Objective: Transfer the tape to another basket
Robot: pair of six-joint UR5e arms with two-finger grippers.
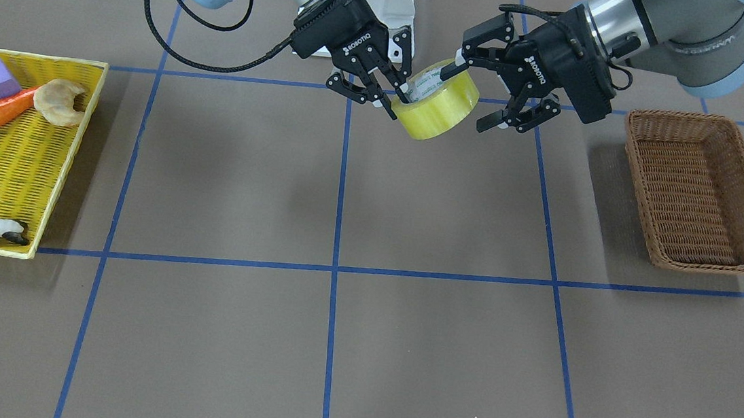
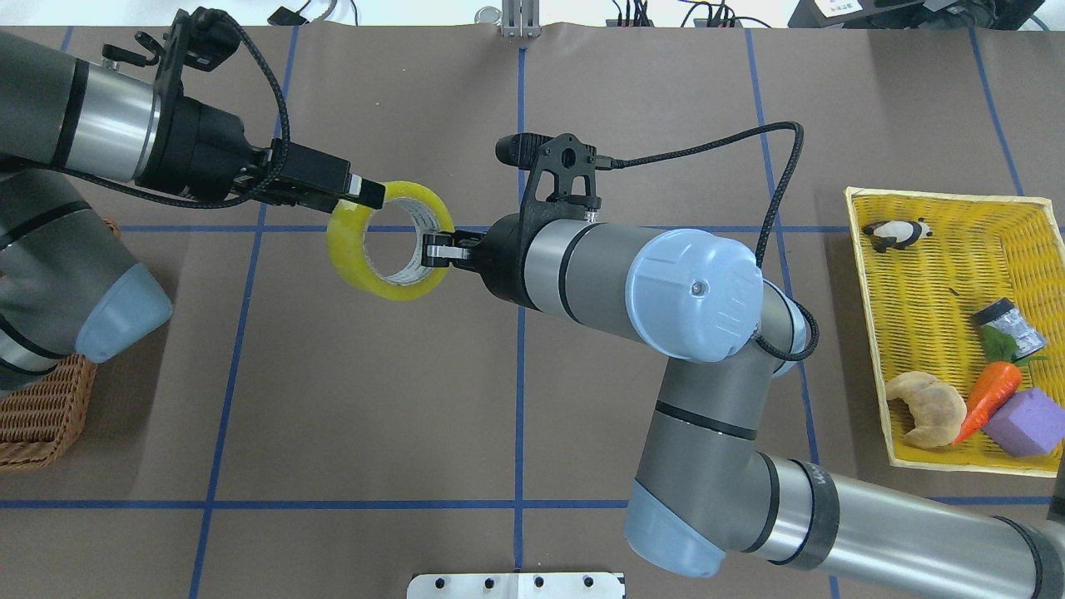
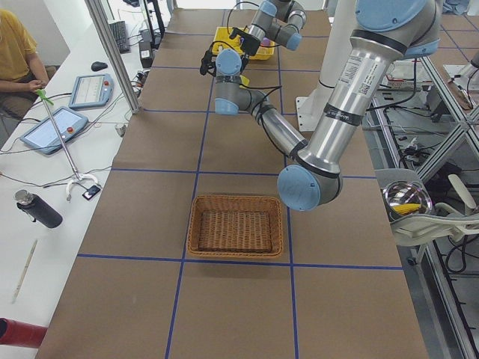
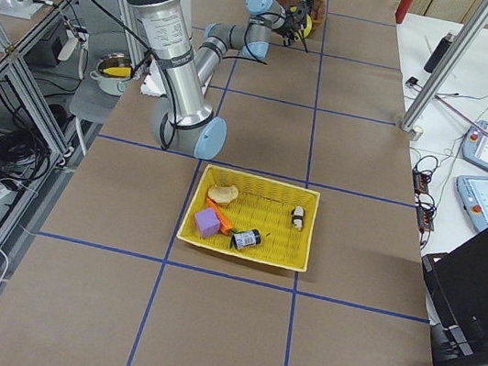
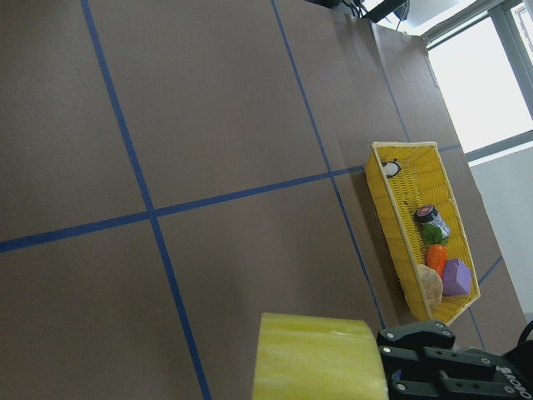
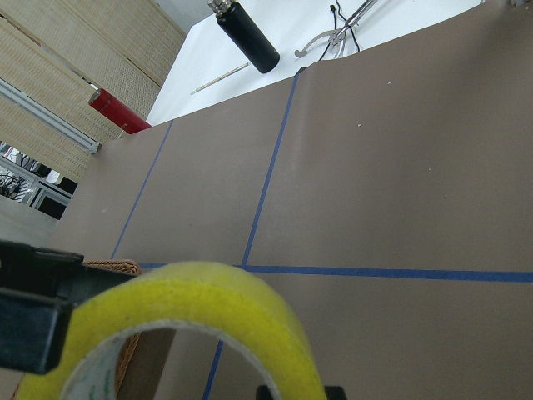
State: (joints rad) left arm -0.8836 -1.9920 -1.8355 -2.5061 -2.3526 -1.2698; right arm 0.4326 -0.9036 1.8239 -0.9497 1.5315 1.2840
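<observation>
1. While the tape (image 1: 438,106) is being held in the air above the middle of the table (image 1: 245,176), well apart from both containers, a hand-over between the two arms is judged to be taking place.
2. The roll's wall is being pinched by the right gripper (image 1: 398,104). One finger is being kept inside the white core and the other is being pressed against the yellow outer face, so the whole weight is being carried by this gripper.
3. The opposite side of the roll is being straddled by the left gripper (image 1: 468,99). Its fingers are being held spread, one tip at the roll's upper rim and the other hanging outside the yellow face and clear of it, so nothing is being clamped by them.
4. The basket (image 1: 694,192) is being left empty on the left arm's side of the table, well apart from the roll. The yellow tray (image 1: 32,57), with its other items, is being left alone on the right arm's side.
5. The next move is being judged as follows: the left fingers are to be closed firmly on the wall before the right fingers are opened, since a roll released too soon would drop and could roll away. Only then is the tape to be carried across to the basket and lowered into it.
</observation>
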